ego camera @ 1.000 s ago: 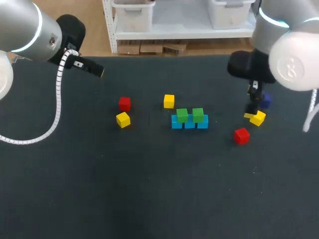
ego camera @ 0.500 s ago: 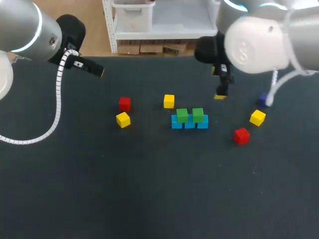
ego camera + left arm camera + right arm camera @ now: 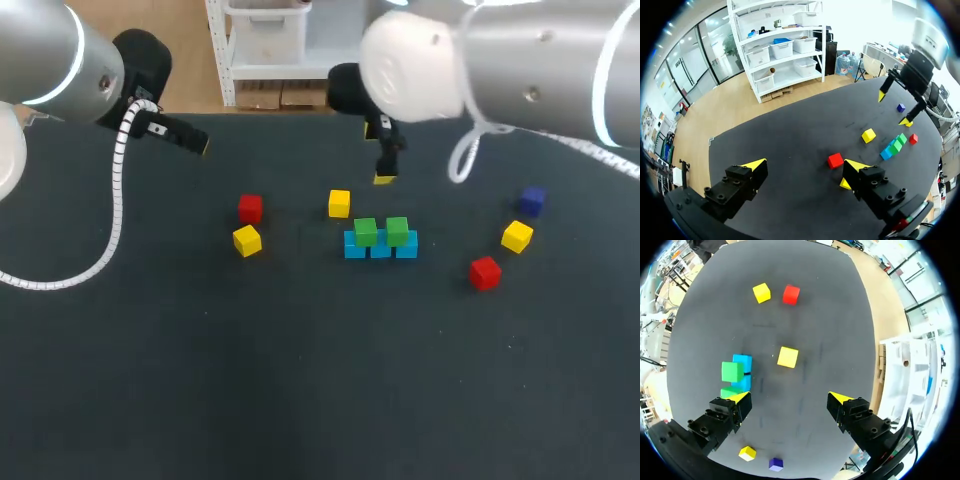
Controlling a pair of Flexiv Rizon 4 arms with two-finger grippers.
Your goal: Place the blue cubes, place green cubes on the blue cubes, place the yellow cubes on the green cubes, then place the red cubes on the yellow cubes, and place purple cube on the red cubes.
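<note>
Two green cubes (image 3: 366, 231) sit on the blue cubes (image 3: 380, 250); left pincer (image 3: 805, 166) and right pincer (image 3: 790, 397) both gape empty.

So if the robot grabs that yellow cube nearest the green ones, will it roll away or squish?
Probably neither. The small yellow cube sits flat on the dark table, so a push should slide it, not roll it. Its edges look crisp, so it is likely stiff. Being small, it is probably light.

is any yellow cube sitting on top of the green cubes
No, both green cubes have bare tops, and the three yellow cubes lie on the table apart from them.
</note>
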